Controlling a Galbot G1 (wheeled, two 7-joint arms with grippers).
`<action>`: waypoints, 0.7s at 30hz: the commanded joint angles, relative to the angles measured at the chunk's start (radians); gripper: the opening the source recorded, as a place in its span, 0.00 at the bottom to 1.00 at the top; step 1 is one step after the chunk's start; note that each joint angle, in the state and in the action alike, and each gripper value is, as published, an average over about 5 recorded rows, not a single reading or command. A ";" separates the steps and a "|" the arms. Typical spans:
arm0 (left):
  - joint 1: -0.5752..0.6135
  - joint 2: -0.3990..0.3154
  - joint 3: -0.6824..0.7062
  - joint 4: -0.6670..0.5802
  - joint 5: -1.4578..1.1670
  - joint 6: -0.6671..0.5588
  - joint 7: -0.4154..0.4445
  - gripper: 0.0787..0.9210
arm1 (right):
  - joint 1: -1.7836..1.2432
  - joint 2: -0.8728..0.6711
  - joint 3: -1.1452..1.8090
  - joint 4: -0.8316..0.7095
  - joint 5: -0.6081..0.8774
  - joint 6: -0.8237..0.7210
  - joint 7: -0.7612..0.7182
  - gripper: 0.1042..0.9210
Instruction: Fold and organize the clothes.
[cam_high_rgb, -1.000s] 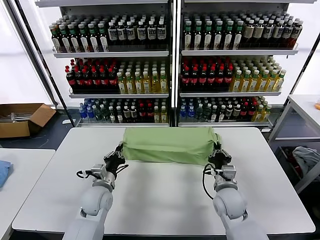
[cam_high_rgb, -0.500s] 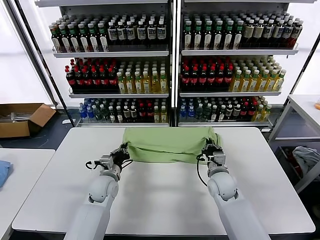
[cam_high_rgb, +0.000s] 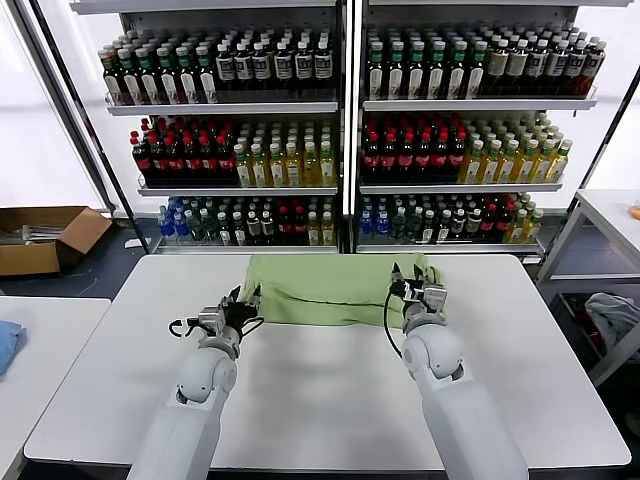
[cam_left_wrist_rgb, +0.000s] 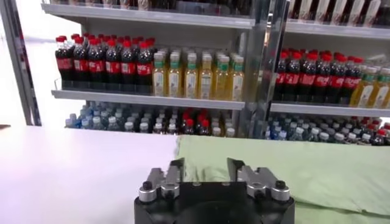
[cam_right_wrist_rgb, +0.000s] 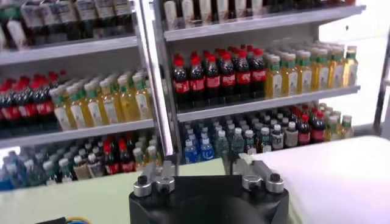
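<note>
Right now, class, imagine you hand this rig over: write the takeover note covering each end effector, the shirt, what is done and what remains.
Left end effector: open, at the left end of the green polo shirt, holding nothing.
Right end effector: open, at the shirt's right end, holding nothing.
Shirt: lies folded into a long band across the far half of the white table.
Done: one lengthwise fold, cloth released.
Left: probably fold the band's ends inward, then tidy it.

Bright, even light; table (cam_high_rgb: 330, 390) glares (wrist views perhaps slightly soft).
</note>
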 joint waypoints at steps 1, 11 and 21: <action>0.071 0.008 -0.015 -0.106 0.020 0.046 -0.013 0.68 | -0.085 -0.015 0.005 0.109 -0.007 -0.061 0.076 0.80; 0.118 0.030 -0.019 -0.134 0.054 0.048 -0.004 0.88 | -0.273 -0.086 0.054 0.203 -0.083 -0.117 0.053 0.88; 0.110 0.029 0.012 -0.102 0.076 0.056 0.011 0.88 | -0.265 -0.109 0.069 0.169 -0.080 -0.135 0.056 0.88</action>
